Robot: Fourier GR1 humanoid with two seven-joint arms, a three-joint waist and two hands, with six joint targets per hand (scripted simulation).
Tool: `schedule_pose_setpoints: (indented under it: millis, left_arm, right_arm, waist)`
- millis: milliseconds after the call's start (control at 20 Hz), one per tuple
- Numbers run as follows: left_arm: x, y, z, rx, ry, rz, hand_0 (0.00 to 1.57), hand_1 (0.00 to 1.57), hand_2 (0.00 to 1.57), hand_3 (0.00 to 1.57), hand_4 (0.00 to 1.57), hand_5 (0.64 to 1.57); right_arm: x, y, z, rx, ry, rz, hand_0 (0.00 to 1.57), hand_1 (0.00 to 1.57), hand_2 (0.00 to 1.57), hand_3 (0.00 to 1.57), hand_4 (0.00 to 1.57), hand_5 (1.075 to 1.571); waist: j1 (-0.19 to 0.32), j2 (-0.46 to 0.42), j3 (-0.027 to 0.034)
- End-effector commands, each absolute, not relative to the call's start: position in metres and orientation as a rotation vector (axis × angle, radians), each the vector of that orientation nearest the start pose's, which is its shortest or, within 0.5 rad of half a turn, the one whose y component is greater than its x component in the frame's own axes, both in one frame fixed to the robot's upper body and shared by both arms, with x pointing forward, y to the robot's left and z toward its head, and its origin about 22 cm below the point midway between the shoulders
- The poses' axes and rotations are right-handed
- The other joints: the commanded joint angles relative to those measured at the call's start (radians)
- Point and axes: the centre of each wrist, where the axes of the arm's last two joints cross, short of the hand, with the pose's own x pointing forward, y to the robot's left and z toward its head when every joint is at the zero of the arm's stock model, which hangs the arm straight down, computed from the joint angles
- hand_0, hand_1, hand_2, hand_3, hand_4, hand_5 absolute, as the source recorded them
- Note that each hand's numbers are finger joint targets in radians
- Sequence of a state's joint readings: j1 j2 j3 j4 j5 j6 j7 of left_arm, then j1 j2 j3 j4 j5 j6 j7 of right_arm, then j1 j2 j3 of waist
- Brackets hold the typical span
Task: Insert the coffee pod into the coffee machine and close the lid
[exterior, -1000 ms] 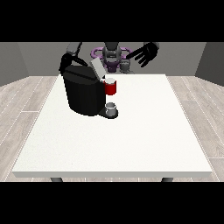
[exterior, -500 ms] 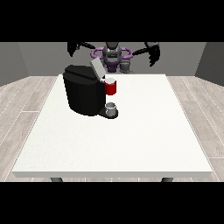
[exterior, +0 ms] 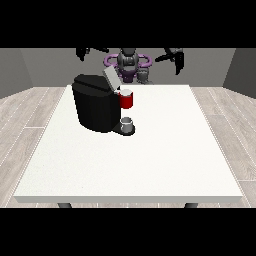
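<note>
Desk (exterior: 150, 165) first: we see a large white rectangular desk that fills most of the front view, with the robot small behind its far edge. On the desk's far-left part stands the black boxy coffee machine (exterior: 95, 107), and its grey lid (exterior: 111, 77) is tilted up and back, so we take it to be open. At the machine's front, on the side toward the view's right, sits a red cylindrical part with a pale top (exterior: 126, 99); we cannot tell whether this is the coffee pod itself or part of the machine. Just below it, a small grey cup (exterior: 127, 123) stands on the machine's dark base. The hand at the view's left (exterior: 84, 51) is raised high above the desk, behind and above the machine and apart from it; it is dark and partly cut by the upper edge of the scene, and we cannot tell how its fingers lie. The hand at the view's right (exterior: 176, 57) is also raised, well apart from the machine, with its fingers hanging downward and looking relaxed rather than curled; it holds nothing. Between the two hands we see the robot's grey torso with purple rings (exterior: 129, 62) at the shoulders. Neither hand touches the machine, the lid or the cup.
</note>
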State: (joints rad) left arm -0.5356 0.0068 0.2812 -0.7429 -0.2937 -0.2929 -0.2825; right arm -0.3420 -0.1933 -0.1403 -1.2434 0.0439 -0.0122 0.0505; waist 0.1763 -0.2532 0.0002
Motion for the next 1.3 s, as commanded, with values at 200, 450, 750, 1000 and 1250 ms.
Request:
schedule_pose_setpoints:
  millis: [200, 450, 750, 1000, 1250]
  left_arm:
    - [0.346, 0.211, -0.033, -0.191, -1.523, -0.331, 0.00, 0.00, 0.00, 0.00, 0.39, 1.571]
    - [0.340, 0.221, -0.016, -0.170, -1.587, -0.362, 0.00, 0.00, 0.00, 0.00, 0.36, 1.571]
    - [0.312, 0.229, -0.014, -0.178, -1.561, -0.327, 0.00, 0.00, 0.00, 0.00, 0.26, 1.571]
    - [0.314, 0.228, 0.017, -0.128, -1.618, -0.315, 0.00, 0.00, 0.00, 0.00, 0.37, 1.571]
    - [0.308, 0.232, 0.020, -0.075, -1.693, -0.282, 0.00, 0.00, 0.00, 0.00, 0.37, 1.571]
  right_arm:
    - [0.352, -0.267, 0.041, -0.093, -1.479, 0.013, 0.00, 0.00, 0.00, 0.00, 0.19, 1.571]
    - [0.363, -0.289, 0.047, -0.111, -1.489, -0.048, 0.00, 0.00, 0.00, 0.00, 0.17, 1.571]
    - [0.369, -0.270, 0.044, -0.100, -1.433, 0.011, 0.00, 0.00, 0.00, 0.00, 0.00, 1.571]
    - [0.371, -0.250, 0.034, -0.041, -1.509, 0.077, 0.00, 0.00, 0.00, 0.00, 0.00, 1.571]
    - [0.393, -0.240, 0.069, -0.015, -1.542, 0.137, 0.00, 0.00, 0.00, 0.00, 0.00, 1.571]
  waist:
    - [0.040, 0.073, 0.0001]
    - [0.074, 0.155, 0.0002]
    - [0.052, 0.130, 0.0000]
    - [0.026, 0.190, 0.0001]
    - [-0.001, 0.254, -0.0001]
